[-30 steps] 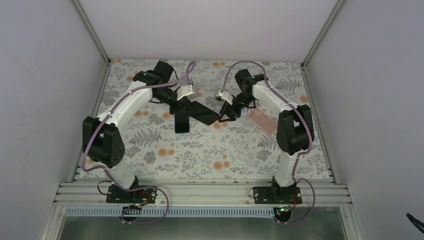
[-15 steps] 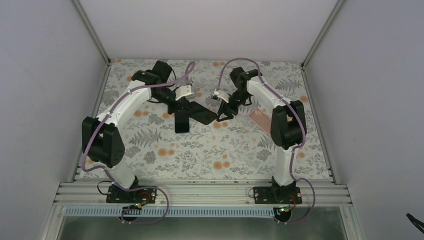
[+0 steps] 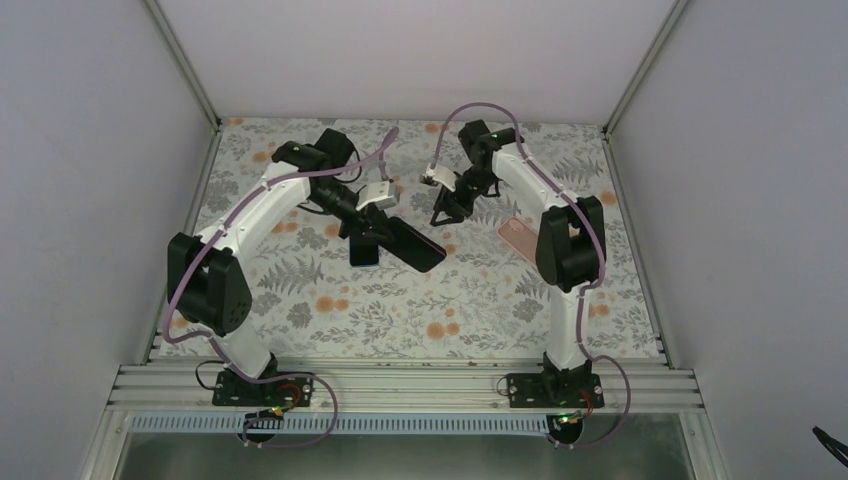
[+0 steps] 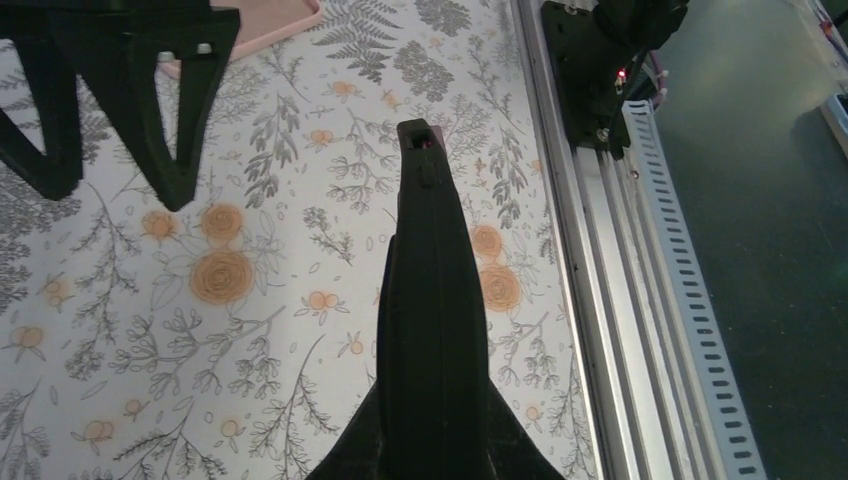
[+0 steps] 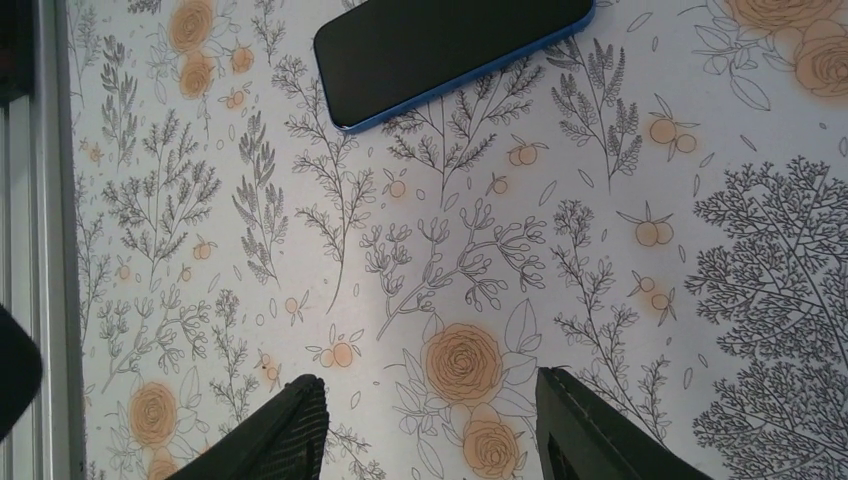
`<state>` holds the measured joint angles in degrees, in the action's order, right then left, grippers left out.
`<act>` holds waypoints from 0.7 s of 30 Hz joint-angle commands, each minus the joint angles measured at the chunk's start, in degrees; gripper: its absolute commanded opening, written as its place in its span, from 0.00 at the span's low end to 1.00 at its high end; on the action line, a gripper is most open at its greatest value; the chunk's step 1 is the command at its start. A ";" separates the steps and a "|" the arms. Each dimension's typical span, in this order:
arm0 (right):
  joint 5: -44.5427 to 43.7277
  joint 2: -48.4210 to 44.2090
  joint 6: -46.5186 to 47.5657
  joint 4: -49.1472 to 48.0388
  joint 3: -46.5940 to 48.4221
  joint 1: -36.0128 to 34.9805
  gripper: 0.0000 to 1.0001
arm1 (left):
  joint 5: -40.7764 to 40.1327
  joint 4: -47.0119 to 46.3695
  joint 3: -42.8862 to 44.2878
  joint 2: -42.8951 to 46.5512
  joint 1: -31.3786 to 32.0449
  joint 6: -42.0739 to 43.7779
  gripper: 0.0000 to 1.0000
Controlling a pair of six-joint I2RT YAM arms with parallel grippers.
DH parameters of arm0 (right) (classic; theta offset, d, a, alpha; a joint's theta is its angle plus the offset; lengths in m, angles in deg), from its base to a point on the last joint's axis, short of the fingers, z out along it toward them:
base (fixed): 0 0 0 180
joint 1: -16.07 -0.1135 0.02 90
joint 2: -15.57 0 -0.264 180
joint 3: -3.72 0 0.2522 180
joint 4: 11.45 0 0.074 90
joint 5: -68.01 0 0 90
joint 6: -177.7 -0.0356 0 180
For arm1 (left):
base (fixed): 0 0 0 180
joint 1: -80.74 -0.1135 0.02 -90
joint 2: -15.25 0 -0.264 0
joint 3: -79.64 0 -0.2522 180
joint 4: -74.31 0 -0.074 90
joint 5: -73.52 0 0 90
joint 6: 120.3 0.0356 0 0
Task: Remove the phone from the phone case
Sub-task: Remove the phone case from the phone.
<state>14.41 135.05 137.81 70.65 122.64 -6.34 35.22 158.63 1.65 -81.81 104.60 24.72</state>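
Note:
My left gripper point(image 3: 378, 222) is shut on one end of a flat black phone point(image 3: 414, 244) and holds it over the table's middle. In the left wrist view point(image 4: 430, 440) the phone point(image 4: 428, 250) shows edge-on between the fingers. An empty pink phone case point(image 3: 525, 240) lies on the table to the right and also shows in the left wrist view point(image 4: 265, 25). My right gripper point(image 3: 446, 212) is open and empty, a little beyond the phone's free end, above the table point(image 5: 428, 380). A black-screened phone with a blue rim point(image 5: 455, 55) shows ahead of it; I cannot tell whether it is the held one.
A dark flat rectangle point(image 3: 363, 250) sits just below the left gripper, partly hidden by it. The open right fingers point(image 4: 120, 90) show at the top left of the left wrist view. Metal rails point(image 3: 400, 385) run along the near edge, and walls close in the table.
My left gripper has carried the phone a little nearer and to the right. My right gripper has drawn back from the phone's end toward the far side.

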 commanded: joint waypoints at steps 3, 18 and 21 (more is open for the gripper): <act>1.98 -4.85 0.22 -1.83 -5.94 -0.45 0.54 | 1.62 -5.51 -0.88 0.93 -0.82 -1.82 0.02; 5.84 -17.35 0.80 -4.88 -22.11 -0.67 0.56 | -0.32 -8.32 -1.78 0.66 -1.47 -3.52 0.02; 5.77 -17.02 -0.12 -6.35 -22.07 -0.81 0.55 | -0.12 -8.10 -0.92 0.30 -1.44 -3.59 0.02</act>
<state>17.89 118.26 138.64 67.15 101.02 -6.50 30.90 151.62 -2.00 -81.76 103.24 21.31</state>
